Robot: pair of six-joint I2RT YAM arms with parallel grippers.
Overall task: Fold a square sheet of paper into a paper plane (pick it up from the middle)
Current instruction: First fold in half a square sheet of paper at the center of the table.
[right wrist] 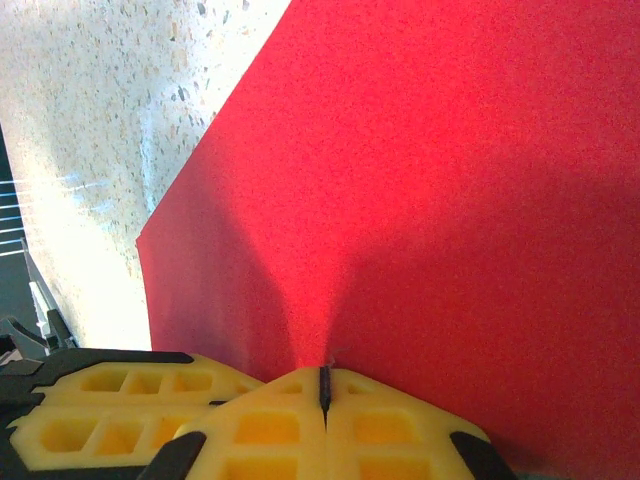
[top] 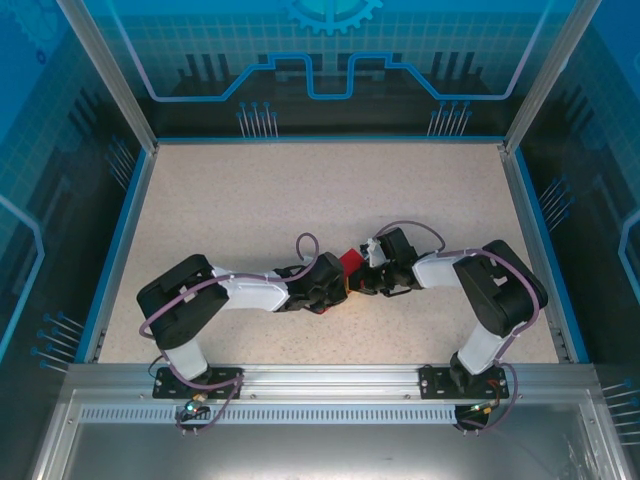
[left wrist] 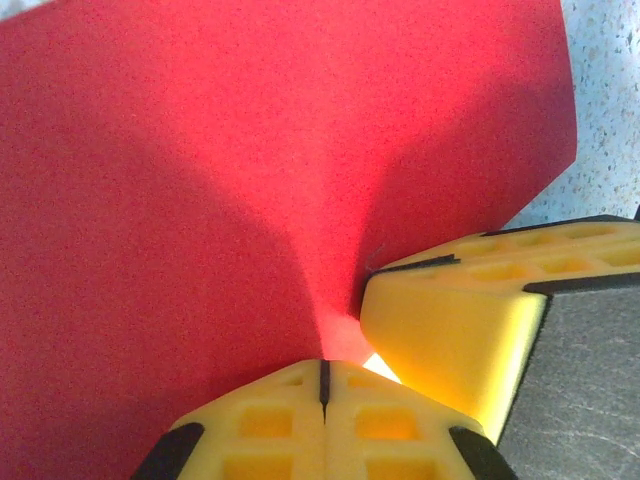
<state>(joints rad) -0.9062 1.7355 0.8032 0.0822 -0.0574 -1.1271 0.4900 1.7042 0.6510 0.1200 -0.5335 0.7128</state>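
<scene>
Yellow-padded and closest to the lens, the left gripper (left wrist: 323,375) sits at the bottom centre of the left wrist view with its 2 fingers pressed together. The square sheet of paper (left wrist: 250,150) funnels into the seam between them, so the jaws are pinching the sheet. The right gripper (right wrist: 323,385) stands the same way at the bottom centre of the right wrist view: fingers pressed together, with the red paper drawn to a pucker at the seam. Each wrist view also shows the other gripper's pads just beside its own, at lower right in the left wrist view and lower left in the right wrist view.

In the top view the sheet is a small red patch just below the centre of the frame, between the 2 wrists, over the speckled table (top: 300,190). Whether it is off the table cannot be told.

Step in hand, as judged: the pick-up from the middle. Both pinches sit close together on the sheet, and the red surface shows no finished crease.

Next move, as judged: raise the sheet clear, then work the 2 pinch points along 1 line to set the centre fold. Thin paper is likely to tear under opposed pull, so the arms should move together.

Count: 1 sheet, 2 arms, 2 grippers, 1 table.
</scene>
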